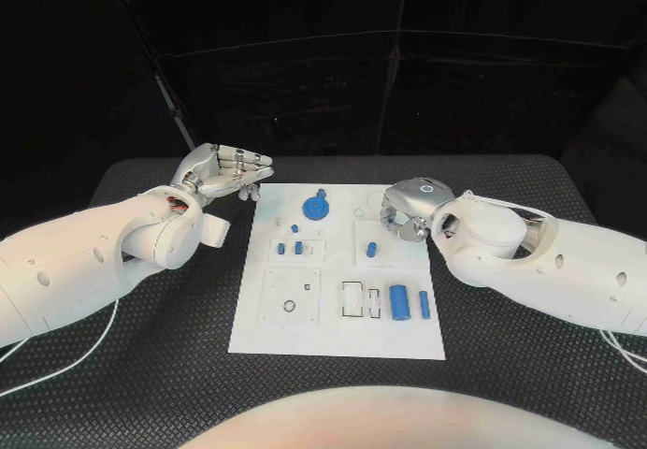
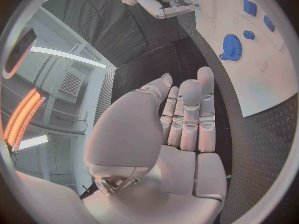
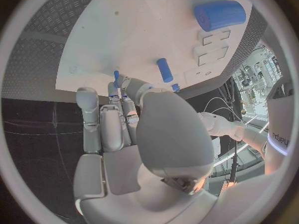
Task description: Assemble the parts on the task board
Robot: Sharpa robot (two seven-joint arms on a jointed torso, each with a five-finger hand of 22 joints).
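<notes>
From my head the light falls evenly from above: the task board (image 1: pixel 337 281) glows bright white, the tabletop (image 1: pixel 162 374) stays dark, the background goes black. Shadows under my arms are soft. My wrist views bend straight edges into curves near the rim, and my left hand (image 2: pixel 168 134), close up, looks slightly soft beside glowing orange strip lamps (image 2: pixel 25 114).

You see a white board (image 1: pixel 337 327) carrying blue pieces: a gear (image 1: pixel 318 206), a cylinder (image 1: pixel 399 300). Silver hands, left (image 1: pixel 220 171) and right (image 1: pixel 409 208). Black table (image 1: pixel 162 355), diamond-tread pattern.
</notes>
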